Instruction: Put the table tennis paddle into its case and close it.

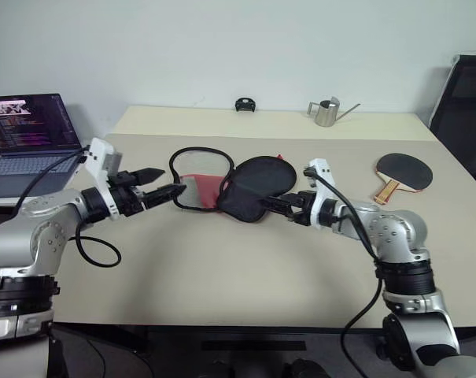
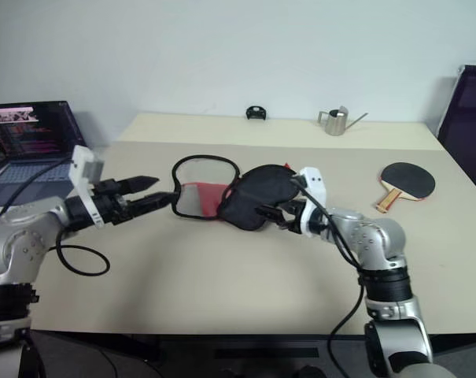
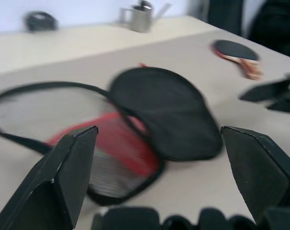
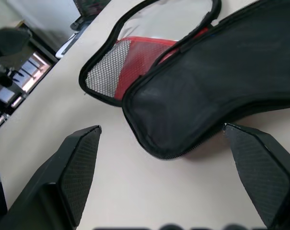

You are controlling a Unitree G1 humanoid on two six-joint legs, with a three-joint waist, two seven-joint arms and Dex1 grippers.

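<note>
Both arms reach in over the near part of the beige tabletop (image 1: 222,276) toward its middle. At the left, the left pincer (image 1: 163,185) points level toward the case (image 1: 238,185), its two black fingers spread apart and holding nothing, the tips just beside the case's thin black rim loop. From the right, the right pincer (image 1: 271,205) also stands released and empty, its fingertips close to the near edge of the case's black fabric half; whether they touch it I cannot tell. That case lies open and flat in the middle of the tabletop: one half is a black fabric flap with a zipper rim, the other shows a red panel and a grey mesh section inside the looping rim. Well apart from it, toward the right side of the tabletop, the table tennis paddle (image 1: 403,173) lies flat with its black blade up and its light wooden handle pointing toward the near side. Along the far edge stand a small metal watering can (image 1: 328,112) and a small black object (image 1: 246,104). An open laptop (image 1: 25,142) with a lit screen sits off to the left, beside the tabletop.
</note>
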